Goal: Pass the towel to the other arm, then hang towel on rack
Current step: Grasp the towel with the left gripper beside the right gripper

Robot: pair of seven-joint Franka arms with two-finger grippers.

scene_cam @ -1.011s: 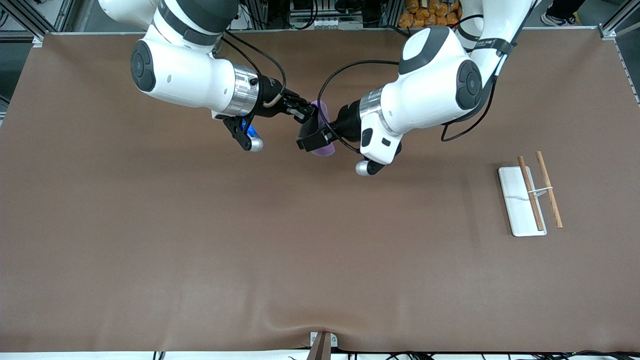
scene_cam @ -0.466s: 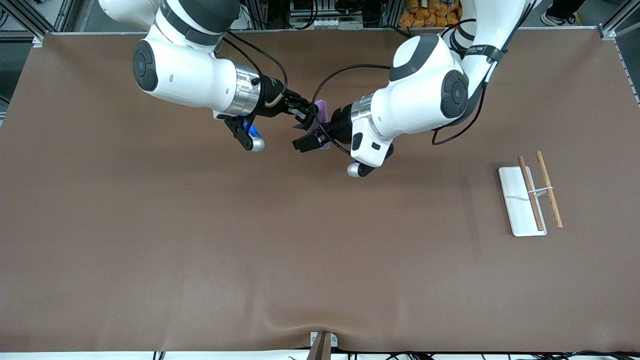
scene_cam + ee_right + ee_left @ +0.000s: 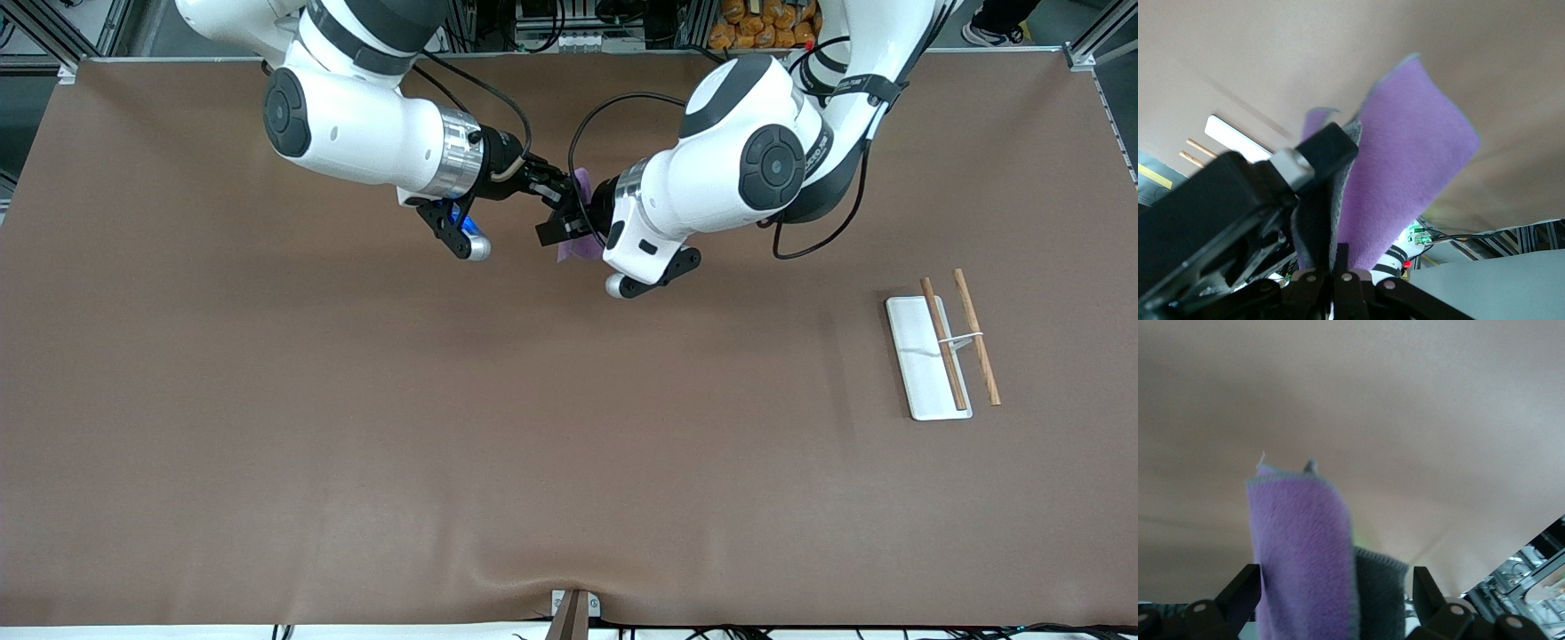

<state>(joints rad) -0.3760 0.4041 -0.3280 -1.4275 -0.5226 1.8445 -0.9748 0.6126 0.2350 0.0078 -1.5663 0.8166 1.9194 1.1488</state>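
A purple towel [image 3: 580,218] with a dark grey underside hangs in the air between 2 grippers, over the table [image 3: 356,427] near the robots' bases. The right gripper [image 3: 560,190] reaches in nearly level, its fingers pinched shut on the cloth. The left gripper [image 3: 562,231] points down at a slant, its fingers [image 3: 1238,593] spread wide on either side of the towel. The rack [image 3: 941,347], a white base with 2 wooden rods, stands well apart toward the left arm's end of the table.

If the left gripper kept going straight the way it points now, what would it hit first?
The towel, already between the open left gripper fingers. What it would meet past that can't be told, as depth is unclear.
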